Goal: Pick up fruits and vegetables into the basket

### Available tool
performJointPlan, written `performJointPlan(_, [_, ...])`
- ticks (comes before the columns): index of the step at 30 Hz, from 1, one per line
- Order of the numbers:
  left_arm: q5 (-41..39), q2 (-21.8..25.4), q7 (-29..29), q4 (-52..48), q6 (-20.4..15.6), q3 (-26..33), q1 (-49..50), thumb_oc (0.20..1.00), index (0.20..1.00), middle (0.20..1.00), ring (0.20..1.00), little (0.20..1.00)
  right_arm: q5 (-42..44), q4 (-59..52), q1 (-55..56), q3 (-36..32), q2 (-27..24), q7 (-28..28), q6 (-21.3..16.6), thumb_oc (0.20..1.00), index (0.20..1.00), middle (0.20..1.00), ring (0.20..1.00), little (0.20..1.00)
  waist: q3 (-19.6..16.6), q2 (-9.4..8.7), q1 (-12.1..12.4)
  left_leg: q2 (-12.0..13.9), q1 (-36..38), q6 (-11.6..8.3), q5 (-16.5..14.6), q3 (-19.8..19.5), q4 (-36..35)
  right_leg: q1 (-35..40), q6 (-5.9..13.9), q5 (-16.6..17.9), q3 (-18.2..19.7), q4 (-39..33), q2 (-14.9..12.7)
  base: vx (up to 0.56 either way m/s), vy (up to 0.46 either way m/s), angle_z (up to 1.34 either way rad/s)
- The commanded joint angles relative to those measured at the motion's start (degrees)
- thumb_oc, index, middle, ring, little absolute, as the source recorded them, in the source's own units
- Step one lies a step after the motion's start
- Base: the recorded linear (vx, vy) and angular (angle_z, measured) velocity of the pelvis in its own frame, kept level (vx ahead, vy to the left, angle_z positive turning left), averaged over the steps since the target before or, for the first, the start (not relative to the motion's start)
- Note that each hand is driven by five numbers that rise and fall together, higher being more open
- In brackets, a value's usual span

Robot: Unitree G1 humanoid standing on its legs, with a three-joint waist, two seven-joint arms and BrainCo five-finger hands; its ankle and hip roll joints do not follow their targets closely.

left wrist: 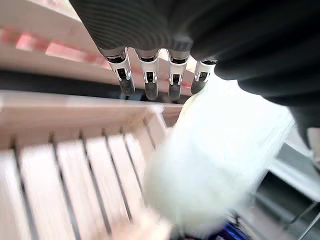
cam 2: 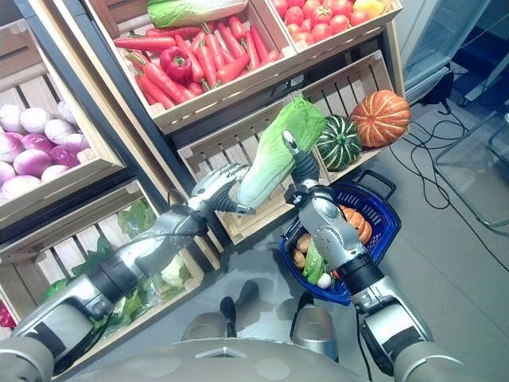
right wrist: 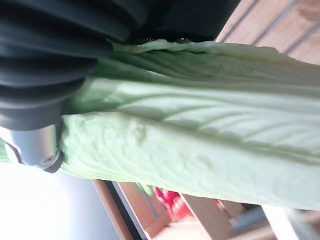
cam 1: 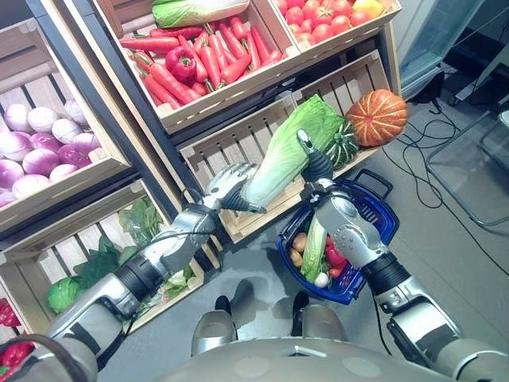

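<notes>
Pale green napa cabbage (cam 1: 290, 151) sits mid-frame, its white base supported by the left hand (cam 1: 227, 189) with spread fingers. Right hand (cam 1: 312, 163) grips its leafy part, fingers partly closed, above the blue basket (cam 1: 383, 209) at lower right.

The two eye views look down from the robot's head, a little apart, and they share the wooden crates (cam 1: 238, 151), the blue basket (cam 1: 380, 208) on the floor and the napa cabbage (cam 2: 274, 155). The left wrist view looks along the left hand (left wrist: 150, 75) from very near, toward crate slats. The right wrist view is almost against the cabbage leaves.
</notes>
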Motion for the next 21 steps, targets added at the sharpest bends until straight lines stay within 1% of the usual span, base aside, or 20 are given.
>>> performJointPlan(1, [-14.3, 0.3, -0.2, 2.8, -0.7, 3.4, 2.9, 1.000, 1.000, 1.000, 1.000, 1.000, -6.3, -11.8, -2.9, -10.0, -3.2, 0.3, -8.4, 0.200, 0.200, 0.200, 0.200, 0.200, 5.1, -3.29, -1.3, -0.4, -0.5, 2.95, -8.7, 2.1, 5.3, 2.6, 5.51, -1.2, 1.8, -2.1, -2.8, -0.13, -0.024, -0.08])
performJointPlan(3, [-22.5, -1.0, -4.1, 6.2, 0.3, 5.4, 5.6, 1.000, 1.000, 1.000, 1.000, 1.000, -10.4, -14.3, -1.5, -12.8, -5.3, -1.2, -9.2, 0.200, 0.200, 0.200, 0.200, 0.200, 6.3, -3.29, -1.8, -0.3, -1.3, 3.00, -8.5, 2.3, 5.5, 1.5, 5.38, -1.2, 2.0, -1.4, -2.6, -0.15, -0.028, -0.05])
performJointPlan(4, [-27.9, -2.1, -7.2, 8.2, 1.5, 6.5, 7.3, 1.000, 1.000, 1.000, 1.000, 1.000, -12.9, -15.4, -1.0, -14.6, -7.0, -2.2, -9.8, 0.200, 0.200, 0.200, 0.200, 0.200, 7.3, -3.35, -2.2, -0.2, -1.7, 2.99, -8.8, 2.5, 6.1, 0.9, 5.38, -1.6, 2.1, -0.7, -2.6, -0.13, -0.028, -0.03])
performJointPlan(5, [-28.0, -2.4, -7.9, 8.8, 0.9, 6.9, 7.8, 1.000, 1.000, 1.000, 1.000, 1.000, -13.3, -15.8, -0.8, -15.1, -7.5, -2.4, -9.8, 0.200, 0.200, 0.200, 0.200, 0.200, 7.5, -3.41, -2.2, -0.2, -2.1, 3.03, -8.5, 2.5, 6.0, 0.5, 5.28, -1.3, 2.1, -0.7, -2.6, -0.12, -0.036, -0.07])
performJointPlan(7, [-34.1, -3.9, -9.8, 11.7, 2.0, 8.5, 9.9, 1.000, 1.000, 1.000, 1.000, 1.000, -15.9, -17.1, 0.0, -17.1, -9.6, -4.3, -9.9, 0.200, 0.200, 0.200, 0.200, 0.200, 8.5, -3.58, -2.6, -0.1, -3.0, 3.14, -8.3, 2.7, 6.3, -0.7, 5.08, -1.2, 2.3, -0.2, -2.5, -0.13, -0.050, -0.09])
performJointPlan(8, [-37.9, -4.9, -11.4, 14.3, 2.7, 9.6, 11.2, 1.000, 1.000, 1.000, 1.000, 1.000, -17.8, -17.6, 0.7, -18.8, -11.3, -5.4, -9.8, 0.200, 0.200, 0.200, 0.200, 0.200, 9.7, -3.70, -2.9, 0.0, -3.7, 3.14, -8.5, 2.8, 6.9, -1.4, 4.97, -1.5, 2.3, 0.6, -2.3, -0.16, -0.062, -0.03])
performJointPlan(11, [-41.3, -6.2, -14.8, 18.3, 2.9, 11.4, 13.2, 1.000, 1.000, 1.000, 1.000, 1.000, -21.0, -18.4, 1.9, -21.2, -14.6, -8.0, -8.6, 0.200, 0.200, 0.200, 0.200, 0.200, 11.4, -3.87, -3.4, 0.1, -5.7, 3.15, -7.7, 3.0, 7.1, -3.3, 4.57, -1.0, 2.4, 1.1, -2.1, -0.14, -0.037, -0.01])
performJointPlan(12, [-41.8, -6.3, -15.8, 19.2, 2.5, 11.6, 13.6, 1.000, 1.000, 1.000, 1.000, 1.000, -20.6, -18.4, 2.1, -21.7, -15.5, -8.1, -8.4, 0.200, 0.200, 0.200, 0.200, 0.200, 12.0, -3.81, -3.7, 0.1, -6.4, 3.15, -7.5, 3.0, 7.4, -4.0, 4.41, -1.0, 2.5, 1.3, -2.0, -0.17, -0.021, -0.05])
performJointPlan(14, [-44.5, -7.0, -18.4, 21.5, 3.0, 12.2, 14.9, 1.000, 1.000, 1.000, 1.000, 1.000, -19.6, -17.7, 2.8, -22.8, -17.5, -8.6, -8.0, 0.200, 0.200, 0.200, 0.200, 0.200, 14.0, -3.46, -4.1, 0.3, -8.5, 3.10, -7.6, 3.0, 8.9, -6.1, 3.87, -1.5, 2.5, 3.1, -1.9, -0.15, -0.007, -0.04])
performJointPlan(15, [-45.1, -7.5, -19.1, 22.8, 2.9, 12.2, 15.5, 1.000, 1.000, 1.000, 1.000, 1.000, -18.8, -16.9, 2.8, -23.1, -18.0, -8.7, -7.8, 0.200, 0.200, 0.200, 0.200, 0.200, 15.0, -3.13, -4.3, 0.3, -9.6, 3.05, -7.3, 2.9, 9.3, -7.2, 3.51, -1.6, 2.5, 3.8, -1.9, -0.12, 0.001, -0.03])
performJointPlan(17, [-45.0, -7.7, -20.2, 24.1, 1.3, 11.7, 16.0, 1.000, 1.000, 1.000, 1.000, 1.000, -18.4, -15.0, 2.4, -23.1, -18.7, -8.9, -7.6, 0.200, 0.200, 0.200, 0.200, 0.200, 16.1, -2.56, -4.6, 0.3, -11.1, 2.92, -6.9, 2.6, 10.0, -8.8, 3.04, -1.8, 2.4, 4.9, -1.9, -0.10, 0.011, -0.01])
performJointPlan(18, [-45.5, -7.8, -20.9, 24.6, 1.3, 11.4, 16.1, 1.000, 1.000, 1.000, 1.000, 1.000, -17.1, -13.8, 1.8, -22.9, -18.9, -8.5, -7.4, 0.200, 0.200, 0.200, 0.200, 0.200, 16.8, -2.11, -4.7, 0.0, -12.1, 2.85, -6.5, 2.5, 10.2, -9.8, 2.71, -1.9, 2.5, 5.4, -1.9, -0.10, 0.028, -0.04])
performJointPlan(19, [-45.3, -8.0, -21.0, 25.1, 0.3, 11.0, 16.5, 1.000, 1.000, 1.000, 1.000, 1.000, -17.9, -11.4, 1.1, -22.1, -18.9, -8.8, -7.7, 0.200, 0.200, 0.200, 0.200, 0.200, 16.9, -1.29, -4.6, -0.2, -14.2, 2.67, -6.0, 2.4, 10.5, -12.0, 2.28, -2.2, 2.3, 6.4, -2.1, -0.09, 0.036, 0.00])
performJointPlan(21, [-45.9, -8.2, -20.5, 25.3, -0.3, 10.6, 16.5, 1.000, 1.000, 1.000, 1.000, 1.000, -17.3, -9.5, 0.1, -21.5, -19.0, -8.4, -7.7, 0.200, 0.200, 0.200, 0.200, 0.200, 16.9, -0.66, -4.6, -0.4, -16.0, 2.51, -5.5, 2.3, 10.9, -14.0, 1.93, -2.5, 2.3, 7.7, -2.3, -0.04, 0.041, -0.06])
